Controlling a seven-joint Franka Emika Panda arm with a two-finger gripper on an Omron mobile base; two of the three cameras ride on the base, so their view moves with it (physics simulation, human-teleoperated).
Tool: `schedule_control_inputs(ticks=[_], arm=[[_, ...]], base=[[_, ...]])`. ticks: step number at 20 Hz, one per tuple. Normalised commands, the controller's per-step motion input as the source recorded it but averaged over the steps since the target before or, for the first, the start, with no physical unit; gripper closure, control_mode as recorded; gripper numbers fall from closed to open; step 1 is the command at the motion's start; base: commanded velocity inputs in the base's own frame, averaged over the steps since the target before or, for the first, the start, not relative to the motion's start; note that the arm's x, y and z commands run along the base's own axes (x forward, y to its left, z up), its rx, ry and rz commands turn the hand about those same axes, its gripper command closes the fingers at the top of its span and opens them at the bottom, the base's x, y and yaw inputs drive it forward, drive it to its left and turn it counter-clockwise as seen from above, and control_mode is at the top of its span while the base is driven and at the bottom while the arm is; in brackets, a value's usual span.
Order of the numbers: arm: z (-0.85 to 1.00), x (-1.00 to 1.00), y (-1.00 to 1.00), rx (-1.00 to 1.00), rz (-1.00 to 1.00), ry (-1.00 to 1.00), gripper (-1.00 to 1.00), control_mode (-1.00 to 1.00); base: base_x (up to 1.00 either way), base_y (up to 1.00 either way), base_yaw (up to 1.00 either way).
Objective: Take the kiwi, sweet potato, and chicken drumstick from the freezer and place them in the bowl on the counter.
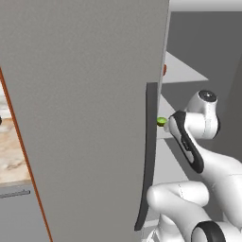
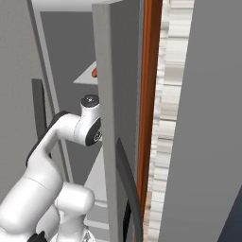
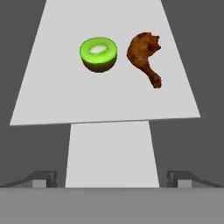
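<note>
In the hand view a halved bright-green kiwi (image 3: 99, 54) lies on a pale grey freezer shelf (image 3: 65, 100). The brown chicken drumstick (image 3: 145, 57) lies just to its right. My gripper (image 3: 112, 179) is open and empty, its tips wide apart well short of both. From the left base the kiwi (image 1: 161, 121) peeks out past the freezer door (image 1: 85, 118), close to my hand. A small reddish-orange bit (image 1: 164, 70) sits on a higher shelf; whether it is the sweet potato I cannot tell. The bowl is out of view.
The open grey door with its long dark handle (image 1: 150, 156) stands left of my arm; the edge of the other open door, right of my arm, hides my hand from the right base. An orange-brown cabinet side (image 2: 150, 94) lies beyond. The marbled counter (image 1: 9, 151) shows at far left.
</note>
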Motion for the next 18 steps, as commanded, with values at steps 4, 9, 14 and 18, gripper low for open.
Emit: schedule_control_inputs(ticks=[4,9,14,18], arm=[[0.0,0.34,-0.04,-0.04,0.0,0.0,-1.0,-1.0],[0.0,0.49,-0.17,0.0,0.0,0.0,-1.0,-1.0],[-0.01,0.59,-0.42,0.0,0.0,0.0,-1.0,-1.0],[-0.11,0.58,-0.31,0.0,0.0,0.0,-1.0,-1.0]], base=[[0.0,0.0,0.0],[0.0,0.0,0.0],[0.0,0.0,0.0],[0.0,0.0,0.0]])
